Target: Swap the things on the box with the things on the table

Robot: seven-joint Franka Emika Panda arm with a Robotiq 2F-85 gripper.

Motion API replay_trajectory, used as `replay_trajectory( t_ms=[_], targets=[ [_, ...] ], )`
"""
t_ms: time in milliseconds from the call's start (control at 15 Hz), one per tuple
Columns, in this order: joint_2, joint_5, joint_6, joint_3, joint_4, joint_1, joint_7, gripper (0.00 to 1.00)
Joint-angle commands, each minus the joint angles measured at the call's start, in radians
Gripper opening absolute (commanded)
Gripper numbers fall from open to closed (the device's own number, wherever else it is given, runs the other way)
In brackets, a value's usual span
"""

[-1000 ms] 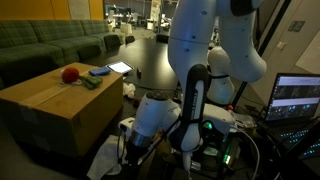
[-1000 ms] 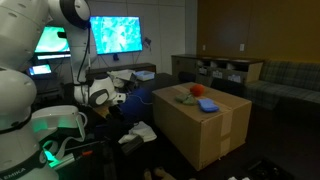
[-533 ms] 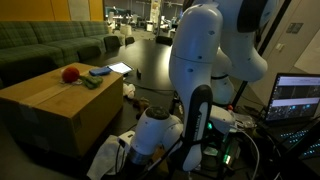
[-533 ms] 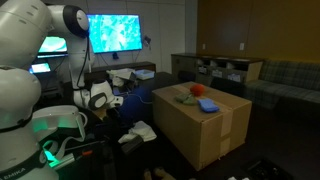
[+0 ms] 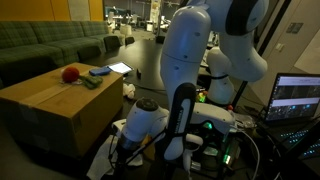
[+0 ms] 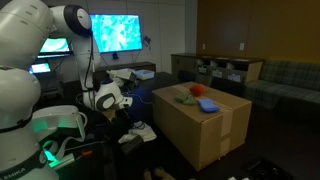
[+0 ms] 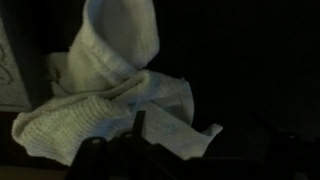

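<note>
A cardboard box (image 5: 45, 105) carries a red ball (image 5: 69, 73), a blue item (image 5: 99, 71) and a green item (image 5: 88, 83); it also shows in an exterior view (image 6: 205, 125). A crumpled white cloth (image 7: 110, 90) lies low beside the box and appears in both exterior views (image 5: 103, 157) (image 6: 138, 132). My gripper (image 7: 140, 130) hangs low right over the cloth, with one dark finger against its fold. The rest of the jaws is lost in darkness, but they are fully open.
A tablet with a lit screen (image 5: 119, 68) lies behind the box. Cables and lit electronics (image 5: 215, 145) crowd the robot base. Monitors (image 6: 116, 33) glow behind the arm. A sofa (image 5: 50, 45) and shelves (image 6: 215, 68) stand further back.
The arm has swung and lowered its wrist toward the white cloth beside the box. The things on the box have not moved.
</note>
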Motion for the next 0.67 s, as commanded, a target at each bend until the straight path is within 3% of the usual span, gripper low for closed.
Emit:
replay_trajectory(
  t_ms=[0, 600],
  targets=[
    [0.02, -0.005, -0.017, -0.008, 0.016, -0.056, -0.01, 1.0],
    [0.087, -0.077, -0.103, 0.032, 0.063, -0.247, -0.029, 1.0]
  ],
)
